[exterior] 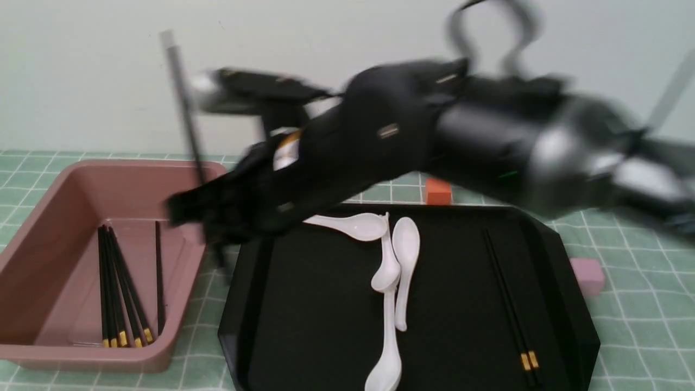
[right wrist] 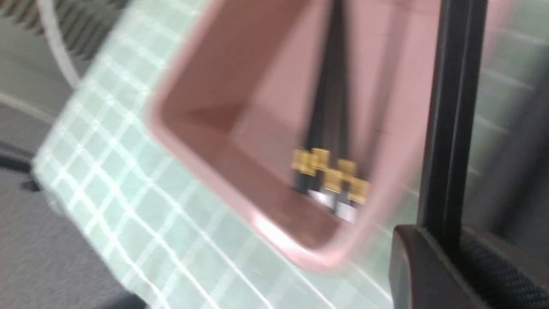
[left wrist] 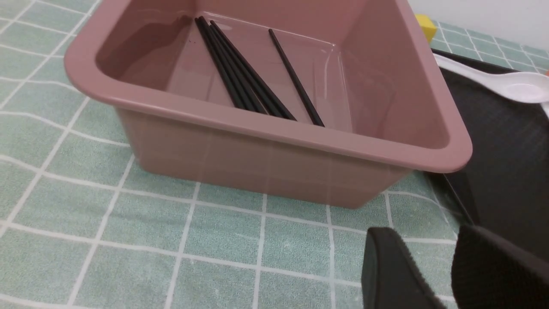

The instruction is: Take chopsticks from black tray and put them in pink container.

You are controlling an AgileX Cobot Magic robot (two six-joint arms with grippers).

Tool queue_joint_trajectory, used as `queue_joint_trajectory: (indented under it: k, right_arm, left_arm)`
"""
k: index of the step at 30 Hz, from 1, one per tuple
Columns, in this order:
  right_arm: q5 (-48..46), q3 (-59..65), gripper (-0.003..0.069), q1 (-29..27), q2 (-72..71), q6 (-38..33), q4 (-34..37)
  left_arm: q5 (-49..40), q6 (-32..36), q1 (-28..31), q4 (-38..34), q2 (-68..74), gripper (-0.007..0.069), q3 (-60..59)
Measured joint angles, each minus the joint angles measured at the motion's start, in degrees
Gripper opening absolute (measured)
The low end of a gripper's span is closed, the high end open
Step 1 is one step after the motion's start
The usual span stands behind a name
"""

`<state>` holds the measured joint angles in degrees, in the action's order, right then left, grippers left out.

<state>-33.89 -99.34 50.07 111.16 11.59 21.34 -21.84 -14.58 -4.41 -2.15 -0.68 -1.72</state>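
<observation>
While the right arm [exterior: 391, 125] reaches leftward across the scene, blurred, its pincer [exterior: 209, 220] is clamped on black stick stock: a held chopstick, or two pressed side by side; cannot tell which. Held piece stands steep, slightly tilted, its upper end well above the grip, lower end over the gap between container and tray. Grip is above the right-hand rim of the pink container [exterior: 187, 304], judging by the front view.

Left pincer [left wrist: 424, 257]: seen only in its own wrist view, fingers apart, nothing between them, near the container's outer wall.

Inside the container, a bunch of black chopsticks [exterior: 117, 288] lies on the floor, close together, gold bands at the near end. One more, the lone chopstick [exterior: 159, 277], lies apart, toward the right wall.

Black tray [exterior: 320, 315] sits to the right of the container. In it, toward the right side: two chopsticks [exterior: 507, 293], nearly parallel, bands at the near end. Around the middle and far edge: four white spoons [exterior: 406, 271], some touching or overlapping.

Beyond the tray's far rim, an orange block [exterior: 437, 191]. Just beside its right rim, a pink cube [exterior: 588, 275]. Table [exterior: 640, 326] wears green cloth with white grid lines; pale wall [exterior: 98, 76] behind.
</observation>
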Motion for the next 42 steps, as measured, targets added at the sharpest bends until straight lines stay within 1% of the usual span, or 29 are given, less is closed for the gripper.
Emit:
queue_joint_trajectory:
  k: [3,6,7,10,14,16,17,20,23,24,26,27,30,32,33,34,35,38,40,42]
  right_arm:
    - [5.9,-5.7,0.0113,2.5,7.7,-2.8,3.2]
    - [11.6,-8.5,0.0113,3.8,13.3,-4.2,3.9]
    - [12.0,-8.8,0.0113,3.8,13.6,-4.2,3.9]
    - [19.5,-9.8,0.0118,4.4,18.5,-4.6,4.6]
    - [23.6,-9.9,0.0164,4.4,21.9,-4.6,5.8]
    - [23.6,-9.9,0.0212,4.3,22.5,-4.6,6.5]
    - [23.5,-9.9,0.0222,4.3,22.5,-4.6,6.6]
    - [22.1,-10.1,0.0286,4.3,22.5,-4.6,6.6]
    - [18.1,-10.2,0.0316,4.2,21.8,-4.7,5.8]
    - [18.1,-10.2,0.0316,4.2,21.8,-4.7,5.8]
    - [13.2,-10.2,0.0308,3.8,20.3,-4.7,3.4]
    - [12.7,-10.2,0.0306,3.8,20.1,-4.7,2.9]
    - [3.9,-10.2,0.0250,2.7,15.7,-4.7,-1.6]
    - [-3.0,-10.2,0.0188,1.8,11.4,-4.7,-5.9]
    - [-3.7,-10.2,0.0182,1.7,11.0,-4.7,-5.9]
    - [-6.4,-10.2,0.0160,1.4,9.3,-4.7,-7.9]
    - [-12.5,-10.2,0.0110,0.7,5.1,-4.8,-11.0]
    - [-19.4,-10.2,0.0057,-0.1,0.4,-4.8,-15.3]
    - [-28.8,-10.3,-0.0001,-0.7,-6.0,-4.8,-21.3]
    - [-33.6,-10.3,-0.0012,-0.8,-9.5,-4.8,-24.4]
  left_arm:
    - [0.0,0.0,0.0,0.0,0.0,0.0238,0.0]
    - [0.0,0.0,0.0,0.0,0.0,0.0238,0.0]
    - [0.0,0.0,0.0,0.0,0.0,0.0238,0.0]
    - [0.0,0.0,0.0,0.0,0.0,0.0238,0.0]
    - [0.0,0.0,0.0,0.0,0.0,0.0238,0.0]
    - [0.0,0.0,0.0,0.0,0.0,0.0238,0.0]
    - [0.0,0.0,0.0,0.0,0.0,0.0238,0.0]
    - [0.0,0.0,0.0,0.0,0.0,0.0238,0.0]
    - [0.0,0.0,0.0,0.0,0.0,0.0238,0.0]
    - [0.0,0.0,0.0,0.0,0.0,0.0238,0.0]
    - [0.0,0.0,0.0,0.0,0.0,0.0238,0.0]
    - [0.0,0.0,0.0,0.0,0.0,0.0238,0.0]
    - [0.0,0.0,0.0,0.0,0.0,0.0238,0.0]
    - [0.0,0.0,0.0,0.0,0.0,0.0238,0.0]
    - [0.0,0.0,0.0,0.0,0.0,0.0238,0.0]
    - [0.0,0.0,0.0,0.0,0.0,0.0239,0.0]
    - [0.0,0.0,0.0,0.0,0.0,0.0239,0.0]
    - [0.0,0.0,0.0,0.0,0.0,0.0239,0.0]
    - [0.0,0.0,0.0,0.0,0.0,0.0239,0.0]
    - [0.0,0.0,0.0,0.0,0.0,0.0239,0.0]
